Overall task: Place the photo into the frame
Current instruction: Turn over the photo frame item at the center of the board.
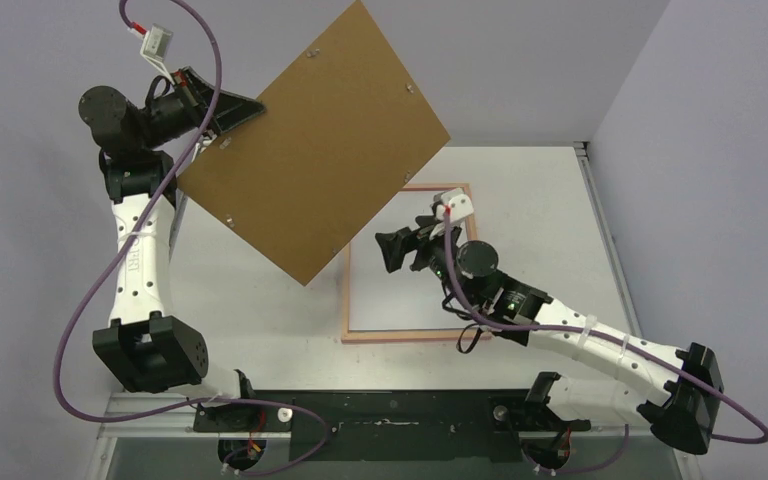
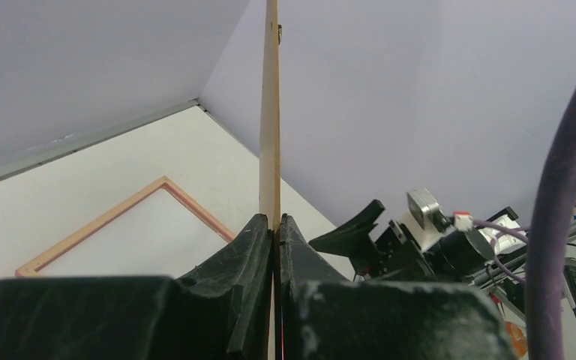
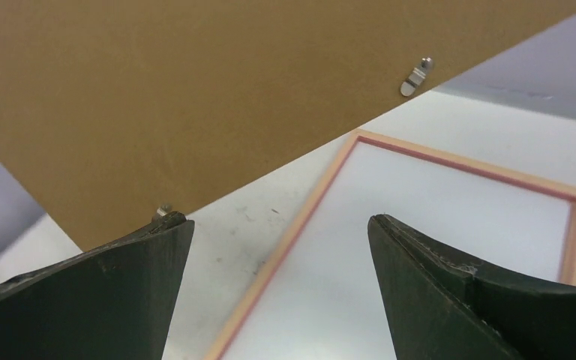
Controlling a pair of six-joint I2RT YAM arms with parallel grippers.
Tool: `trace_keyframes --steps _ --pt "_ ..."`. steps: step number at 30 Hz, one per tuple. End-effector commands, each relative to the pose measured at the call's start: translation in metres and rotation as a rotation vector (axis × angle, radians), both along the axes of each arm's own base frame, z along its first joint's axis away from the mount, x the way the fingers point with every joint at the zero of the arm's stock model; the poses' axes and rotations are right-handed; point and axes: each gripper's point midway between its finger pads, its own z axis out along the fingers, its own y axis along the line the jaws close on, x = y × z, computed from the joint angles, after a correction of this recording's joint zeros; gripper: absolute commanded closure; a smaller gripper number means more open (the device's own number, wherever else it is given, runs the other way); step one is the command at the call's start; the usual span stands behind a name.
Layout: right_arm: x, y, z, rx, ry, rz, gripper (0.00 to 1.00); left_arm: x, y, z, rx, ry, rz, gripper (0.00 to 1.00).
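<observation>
The frame (image 1: 347, 290) lies flat on the white table with its pale wood side up and a pink inner edge; it also shows in the left wrist view (image 2: 97, 229) and the right wrist view (image 3: 300, 223). The photo is out of view. My left gripper (image 1: 250, 108) is raised high at the back left, shut on one edge of a plain brown backing board (image 1: 310, 150), which hangs tilted over the frame's left part. Edge-on, the board (image 2: 271, 112) rises from between the left gripper's (image 2: 276, 221) closed jaws. My right gripper (image 1: 385, 250) hovers open over the frame's white inside, nothing between its fingers (image 3: 277, 225).
Small metal turn clips (image 3: 418, 75) sit along the board's (image 3: 157, 97) edges. Grey walls close the table at the back and right. Purple cables loop beside both arms. The right arm reaches in from the near right corner.
</observation>
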Motion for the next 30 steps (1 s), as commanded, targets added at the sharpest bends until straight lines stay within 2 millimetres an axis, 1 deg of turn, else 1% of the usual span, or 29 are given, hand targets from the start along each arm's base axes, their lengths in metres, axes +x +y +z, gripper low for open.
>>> trace_keyframes --steps 1,4,6,7,9,14,17,20,22,23,25,27,30 --pt "0.005 0.014 0.040 0.409 0.182 0.167 0.10 -0.032 0.001 0.059 -0.046 -0.158 0.042 1.00" --pt "0.019 0.016 0.040 0.465 0.221 0.234 0.10 -0.038 0.004 0.068 -0.089 -0.154 0.033 1.00" --pt "0.020 0.024 0.037 0.500 0.232 0.317 0.10 -0.041 0.007 0.071 -0.116 -0.141 0.025 1.00" --pt "0.022 0.025 0.041 0.533 0.222 0.344 0.10 -0.043 0.009 0.073 -0.124 -0.147 0.023 1.00" --pt "0.025 0.026 0.037 0.589 0.242 0.390 0.10 -0.044 0.012 0.074 -0.135 -0.148 0.027 1.00" --pt "0.031 0.024 0.031 0.650 0.220 0.390 0.10 -0.043 0.015 0.076 -0.149 -0.138 0.031 1.00" --pt "0.034 0.022 0.037 0.679 0.176 0.390 0.09 -0.044 0.017 0.075 -0.161 -0.130 0.039 1.00" --pt "0.032 0.023 0.054 0.740 0.117 0.433 0.05 -0.045 0.017 0.073 -0.176 -0.122 0.051 1.00" --pt "0.034 0.029 0.059 0.773 0.107 0.466 0.03 -0.045 0.018 0.070 -0.185 -0.113 0.059 1.00" --pt "0.034 0.030 0.067 0.804 0.094 0.481 0.02 -0.044 0.018 0.068 -0.194 -0.101 0.061 1.00" --pt "0.035 0.033 0.071 0.853 0.089 0.499 0.02 -0.043 0.019 0.067 -0.200 -0.098 0.066 1.00" --pt "0.036 0.037 0.073 0.882 0.091 0.513 0.05 -0.043 0.020 0.067 -0.205 -0.095 0.070 1.00" --pt "0.036 0.044 0.069 0.888 0.095 0.503 0.07 -0.043 0.021 0.068 -0.213 -0.090 0.076 1.00"
